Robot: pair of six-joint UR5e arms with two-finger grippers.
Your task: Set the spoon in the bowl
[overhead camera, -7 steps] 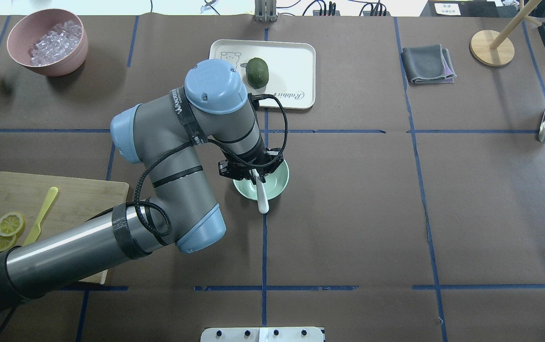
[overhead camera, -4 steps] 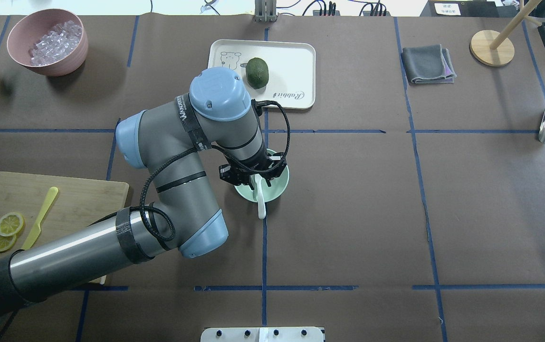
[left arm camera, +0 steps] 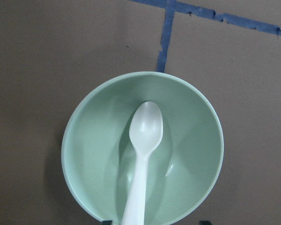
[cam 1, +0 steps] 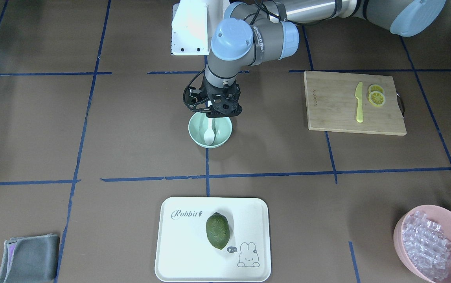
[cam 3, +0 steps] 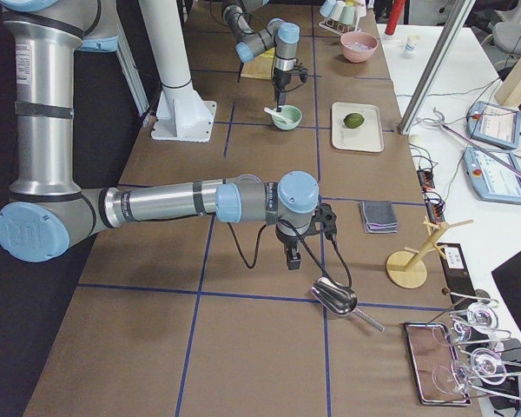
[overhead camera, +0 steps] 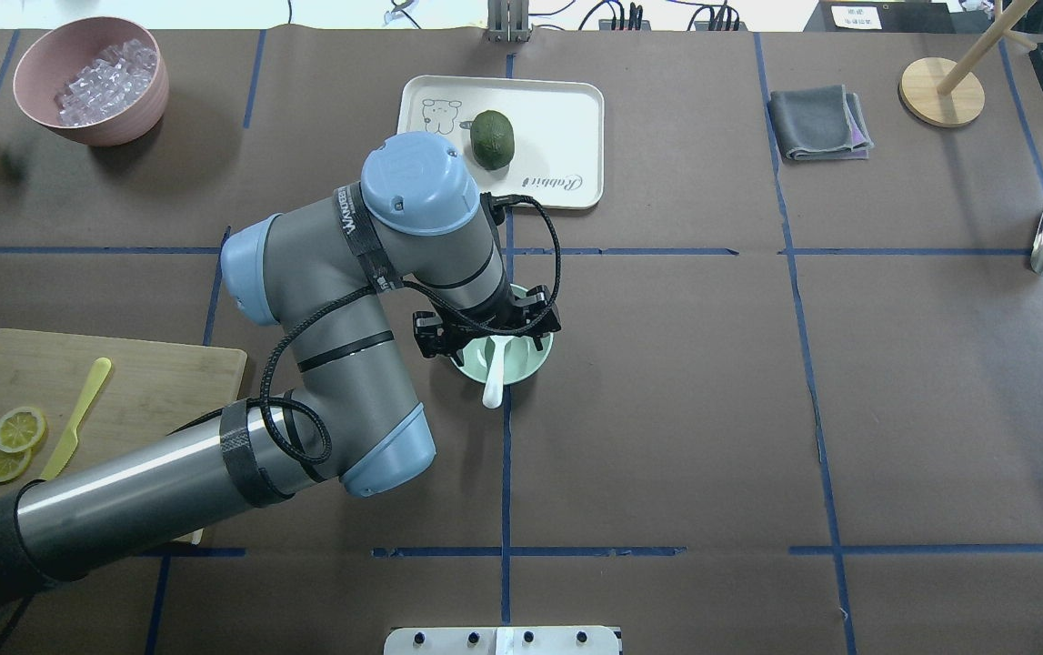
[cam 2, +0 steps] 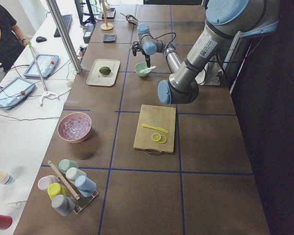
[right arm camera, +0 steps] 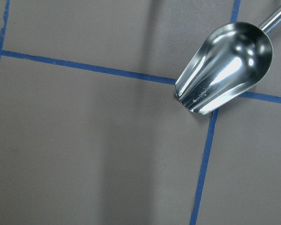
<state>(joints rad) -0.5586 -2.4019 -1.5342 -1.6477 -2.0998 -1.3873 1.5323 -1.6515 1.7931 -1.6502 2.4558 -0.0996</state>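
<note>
Spoon [overhead camera: 495,371] down in bowl [overhead camera: 531,358], left claw [overhead camera: 486,329] spread empty above: lift straight up, clear of the propped handle [overhead camera: 492,392].

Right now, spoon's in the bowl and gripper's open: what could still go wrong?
1. The spoon has its scoop on the floor of the bowl, but its handle juts over the rim toward the robot. A nudge could lever it out.
2. The left gripper is open with fingers either side of the handle. A sideways retreat could catch it, so lifting straight up looks safer.
</note>
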